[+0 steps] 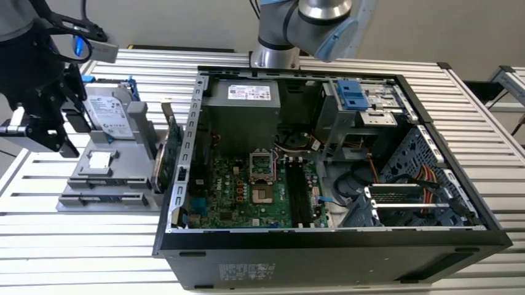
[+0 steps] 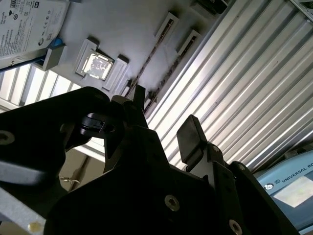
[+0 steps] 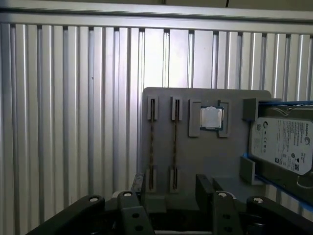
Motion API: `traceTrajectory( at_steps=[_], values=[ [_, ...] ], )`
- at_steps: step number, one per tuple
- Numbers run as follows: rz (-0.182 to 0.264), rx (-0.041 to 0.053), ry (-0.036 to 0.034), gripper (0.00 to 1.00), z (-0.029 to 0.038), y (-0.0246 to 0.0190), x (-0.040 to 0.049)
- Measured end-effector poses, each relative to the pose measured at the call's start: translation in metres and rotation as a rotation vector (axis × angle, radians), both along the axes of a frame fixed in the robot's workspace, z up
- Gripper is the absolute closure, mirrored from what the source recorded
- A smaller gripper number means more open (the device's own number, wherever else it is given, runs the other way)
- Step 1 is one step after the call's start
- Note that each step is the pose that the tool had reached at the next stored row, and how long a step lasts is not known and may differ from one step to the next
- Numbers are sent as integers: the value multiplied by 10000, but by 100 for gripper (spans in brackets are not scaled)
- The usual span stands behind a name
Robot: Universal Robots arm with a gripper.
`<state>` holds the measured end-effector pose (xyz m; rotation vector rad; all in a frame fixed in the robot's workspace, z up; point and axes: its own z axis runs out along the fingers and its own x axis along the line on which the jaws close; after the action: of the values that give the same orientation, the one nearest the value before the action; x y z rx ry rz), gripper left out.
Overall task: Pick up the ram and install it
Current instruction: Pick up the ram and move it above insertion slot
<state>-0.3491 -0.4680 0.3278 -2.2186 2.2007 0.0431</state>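
Gripper (image 3: 170,188), black two-fingered, jaws apart and empty over grey holder tray (image 3: 210,156): best centred on one thin, seemingly bluish-green ram strip (image 3: 174,147), clear of neighbouring strip (image 3: 151,147).

A table (image 1: 459,117) of ribbed silver metal slats spreads across the exterior view. Its grooves catch pale, even light. In the first wrist view the table (image 3: 58,122) shows soft bright streaks along its slats. Behind it stands a plain grey wall (image 1: 181,21). At the exterior view's right, a second slatted table (image 1: 513,77) stands apart from the first.
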Motion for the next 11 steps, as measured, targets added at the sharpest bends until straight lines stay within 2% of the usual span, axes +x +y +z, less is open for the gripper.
traceTrajectory(
  at_steps=[11],
  values=[
    [2,-14,-1,0,-30,-1,1]
  ],
)
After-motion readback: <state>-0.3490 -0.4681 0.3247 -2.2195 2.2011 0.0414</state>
